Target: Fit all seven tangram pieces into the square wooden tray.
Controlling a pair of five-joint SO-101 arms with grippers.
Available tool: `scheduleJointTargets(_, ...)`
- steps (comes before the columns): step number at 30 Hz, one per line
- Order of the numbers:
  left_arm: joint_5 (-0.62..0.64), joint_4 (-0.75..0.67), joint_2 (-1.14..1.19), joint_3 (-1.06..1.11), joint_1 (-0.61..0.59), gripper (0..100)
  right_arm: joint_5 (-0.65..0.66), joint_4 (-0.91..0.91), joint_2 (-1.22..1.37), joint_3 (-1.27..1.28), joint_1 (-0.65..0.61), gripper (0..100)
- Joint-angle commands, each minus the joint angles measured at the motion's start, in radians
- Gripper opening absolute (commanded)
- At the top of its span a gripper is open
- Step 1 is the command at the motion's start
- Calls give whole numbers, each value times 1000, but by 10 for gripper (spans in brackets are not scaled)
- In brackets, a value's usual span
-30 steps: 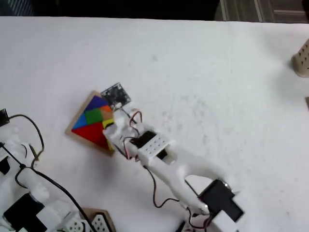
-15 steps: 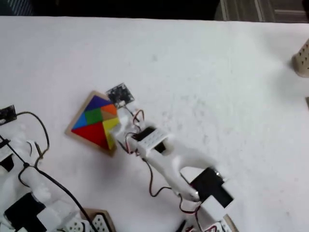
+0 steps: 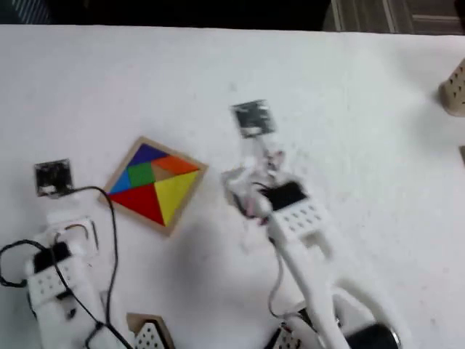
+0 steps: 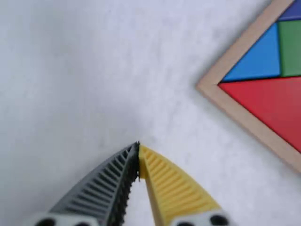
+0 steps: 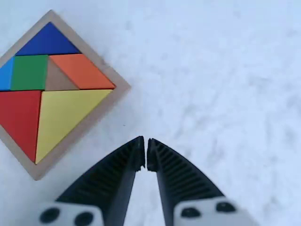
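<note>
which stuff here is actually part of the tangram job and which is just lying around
Job: square wooden tray, tangram pieces inside it, left gripper, right gripper.
Lying about: beige perforated object at the table's edge, black cable.

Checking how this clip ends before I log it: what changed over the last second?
The right claw, shut and empty, pulled away from over the tray to the table beside it. The left claw, also shut, moved in toward the tray's other side. The tray kept its place; its yellow triangle is now uncovered.
</note>
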Motion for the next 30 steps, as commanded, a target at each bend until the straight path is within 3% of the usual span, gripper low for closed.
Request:
scheduleJointTargets(1,-6,32,-116,11,90,20,5,82,-282,68,124,20)
scheduleJointTargets(8,-6,81,-185,37,200,20,26,180,-782,371,369,21)
scheduleJointTargets(10,-6,63,-208,58,214,20,118,196,-921,463,443,21)
scheduleJointTargets(15,-5,64,-331,107,222,20,195,360,-1257,710,486,20)
scheduleJointTargets(18,-5,83,-437,161,243,20,196,418,-1218,712,490,21)
scheduleJointTargets(27,-5,371,-834,258,314,20,196,489,-1211,767,490,19)
scheduleJointTargets(30,-5,390,-840,258,303,20,196,489,-1244,809,532,18)
